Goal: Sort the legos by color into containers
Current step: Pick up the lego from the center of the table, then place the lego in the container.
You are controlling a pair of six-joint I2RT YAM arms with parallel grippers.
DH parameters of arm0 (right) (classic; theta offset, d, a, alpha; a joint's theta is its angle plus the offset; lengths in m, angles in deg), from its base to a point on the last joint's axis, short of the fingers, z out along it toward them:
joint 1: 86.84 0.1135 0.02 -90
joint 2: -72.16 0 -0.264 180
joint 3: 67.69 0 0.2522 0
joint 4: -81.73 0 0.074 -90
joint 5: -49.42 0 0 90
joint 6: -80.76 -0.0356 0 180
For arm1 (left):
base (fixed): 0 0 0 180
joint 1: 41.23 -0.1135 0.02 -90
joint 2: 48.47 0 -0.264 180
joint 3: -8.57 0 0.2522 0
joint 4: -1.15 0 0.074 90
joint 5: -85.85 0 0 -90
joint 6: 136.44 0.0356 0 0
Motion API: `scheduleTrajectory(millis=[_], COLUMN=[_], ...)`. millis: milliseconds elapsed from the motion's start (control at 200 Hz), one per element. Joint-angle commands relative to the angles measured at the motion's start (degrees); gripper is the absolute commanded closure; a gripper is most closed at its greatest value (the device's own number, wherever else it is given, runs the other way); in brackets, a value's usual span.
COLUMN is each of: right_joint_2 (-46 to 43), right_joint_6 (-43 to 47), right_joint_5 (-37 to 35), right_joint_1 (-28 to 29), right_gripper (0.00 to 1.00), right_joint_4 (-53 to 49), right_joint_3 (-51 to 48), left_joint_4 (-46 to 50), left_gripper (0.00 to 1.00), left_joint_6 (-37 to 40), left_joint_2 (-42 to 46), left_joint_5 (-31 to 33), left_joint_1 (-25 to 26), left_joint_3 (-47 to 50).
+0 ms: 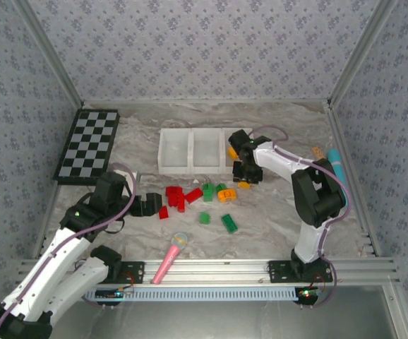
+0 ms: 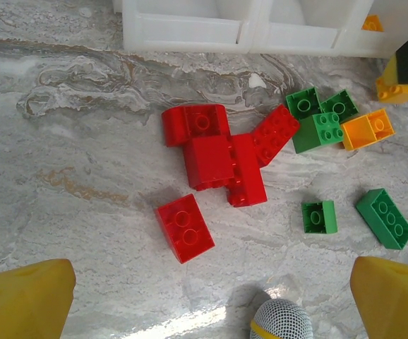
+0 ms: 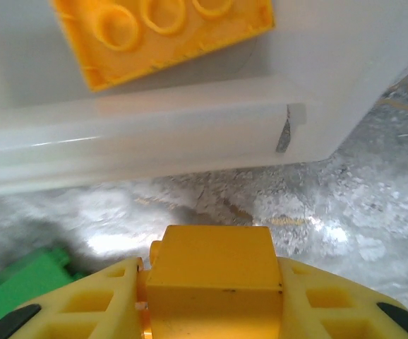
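- Orange brick (image 3: 214, 254) grasped in right hand (image 3: 211, 282), just in front of the right-end bin (image 3: 154, 127) of the containers (image 1: 192, 169).
- One orange lego (image 3: 162, 35) already lies in that bin.
- Left hand (image 2: 210, 300) released, above red legos (image 2: 214, 159).
- Reds, green legos (image 2: 317, 123) and another orange (image 2: 368, 129) sit unsorted on the bench (image 2: 84, 176); early stage, I'd judge.

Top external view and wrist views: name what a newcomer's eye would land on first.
A bright scatter of red bricks and green bricks lies mid-table in front of the white bins. The right gripper grips an orange brick just before the right-hand bin, where another orange brick already lies. A pink microphone toy lies near the front edge, a checkerboard back left.
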Motion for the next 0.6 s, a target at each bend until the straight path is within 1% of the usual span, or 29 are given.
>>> scheduleTrajectory(millis=[0,115,210,310,595], right_joint_2=[-5.46,-6.77,-5.70,-1.50,15.03], right_joint_6=[1.28,2.55,5.42,8.44,12.40], right_joint_5=[-2.38,-2.81,-2.19,-2.01,3.94], right_joint_1=[1.55,2.45,2.07,-0.12,-6.61], right_gripper=[0.64,0.64,0.64,0.64,0.66], right_joint_4=[-4.51,-6.37,-7.57,-8.99,-12.80], right_joint_3=[5.89,11.42,16.09,22.39,39.97], left_joint_4=[-0.20,-0.20,-0.26,-0.23,-0.16], left_gripper=[0.00,0.00,0.00,0.00,0.00], left_joint_6=[0.62,0.70,0.71,0.71,0.71], left_joint_2=[0.63,0.79,0.97,1.06,1.63], left_joint_5=[0.39,0.48,0.48,0.48,1.07], left_joint_1=[0.37,0.39,0.38,0.33,0.57], left_joint_3=[-1.08,-1.06,-1.08,-1.08,-0.99])
